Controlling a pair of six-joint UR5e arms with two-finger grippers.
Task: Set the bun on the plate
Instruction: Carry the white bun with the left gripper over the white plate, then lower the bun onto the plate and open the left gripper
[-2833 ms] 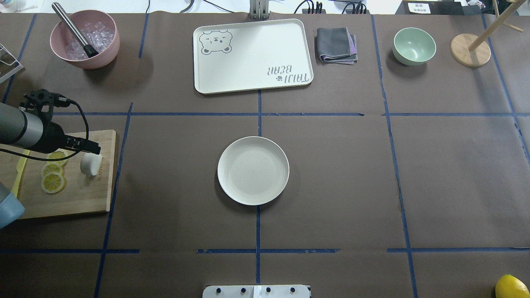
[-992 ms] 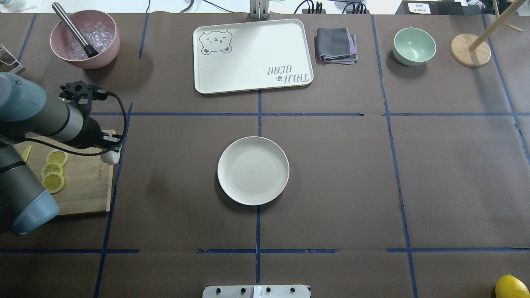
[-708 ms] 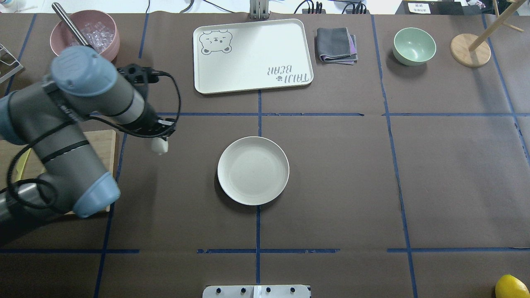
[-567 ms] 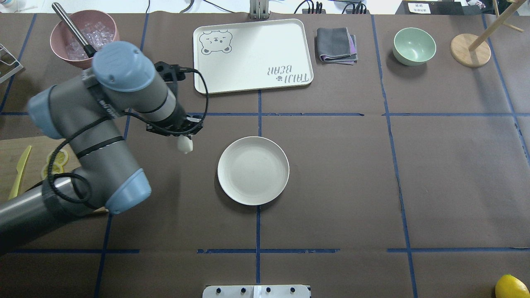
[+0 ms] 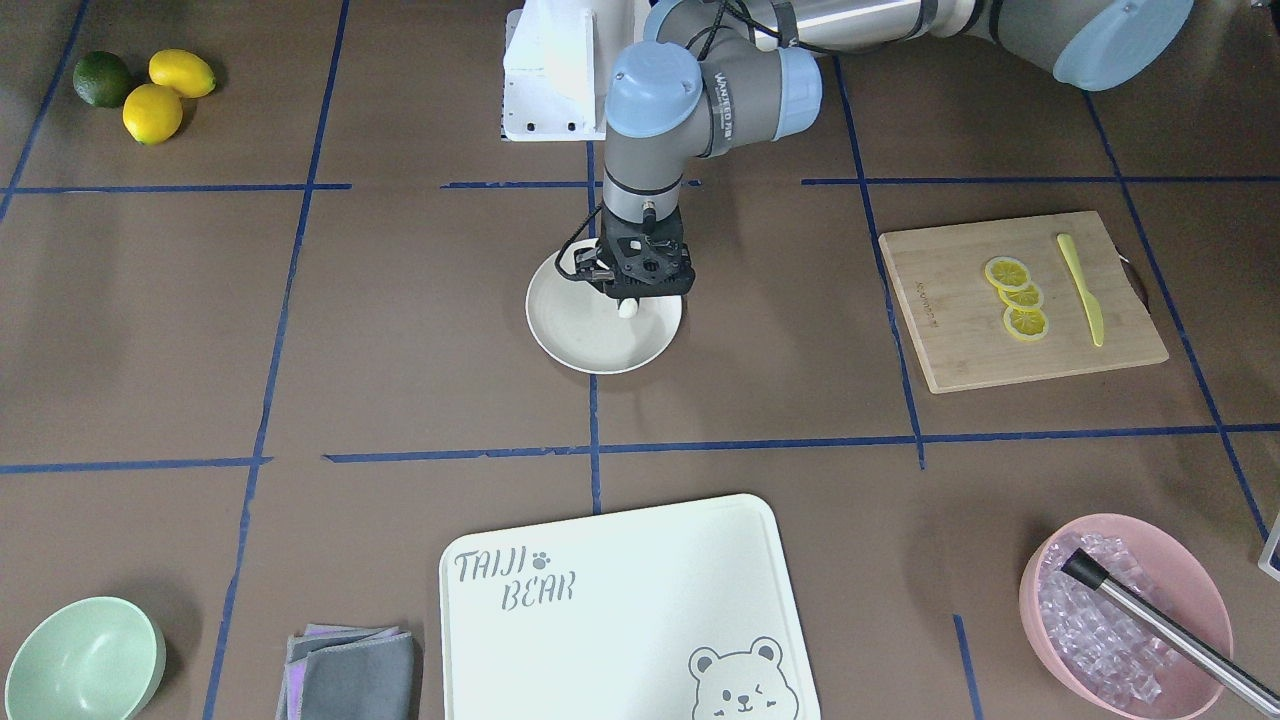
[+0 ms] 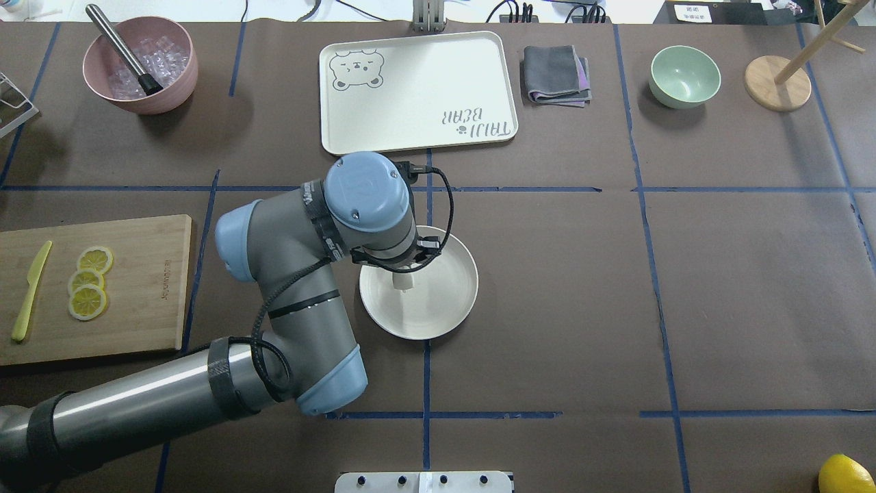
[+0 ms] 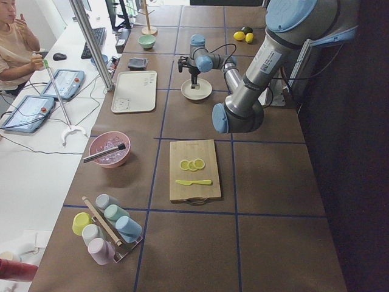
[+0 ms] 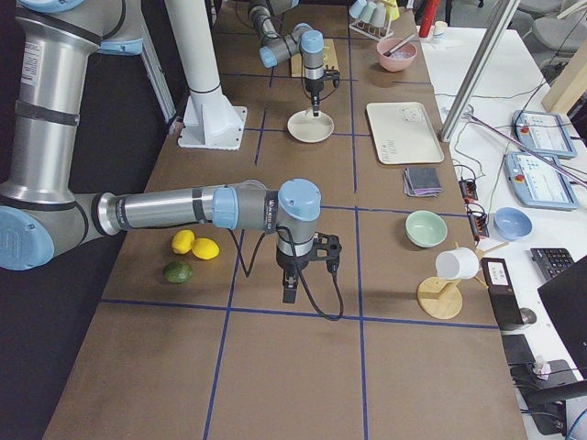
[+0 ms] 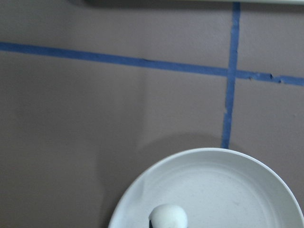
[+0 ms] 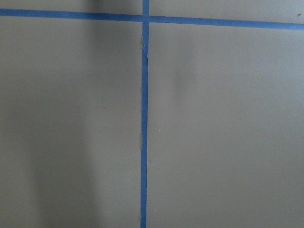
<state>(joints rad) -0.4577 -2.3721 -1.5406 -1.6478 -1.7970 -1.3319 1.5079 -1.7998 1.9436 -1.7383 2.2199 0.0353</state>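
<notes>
The small white bun point(image 6: 404, 281) hangs just over the left half of the round cream plate point(image 6: 445, 301) at the table's middle. My left gripper point(image 5: 628, 302) points straight down and is shut on the bun point(image 5: 627, 309) above the plate point(image 5: 590, 348). In the left wrist view the bun point(image 9: 168, 218) shows at the bottom edge, over the plate point(image 9: 232, 190). Whether bun and plate touch is unclear. My right gripper point(image 8: 289, 293) shows only in the exterior right view, low over bare table, so I cannot tell its state.
A wooden cutting board point(image 6: 137, 322) with lemon slices point(image 6: 87, 287) and a yellow knife point(image 6: 31, 291) lies at the left. At the back are a bear-printed tray point(image 6: 417, 92), a pink bowl of ice point(image 6: 140, 65), a grey cloth point(image 6: 556, 75) and a green bowl point(image 6: 684, 77).
My left arm lifted the bun off the cutting board and carried it right across the table; it now hangs over the plate.
</notes>
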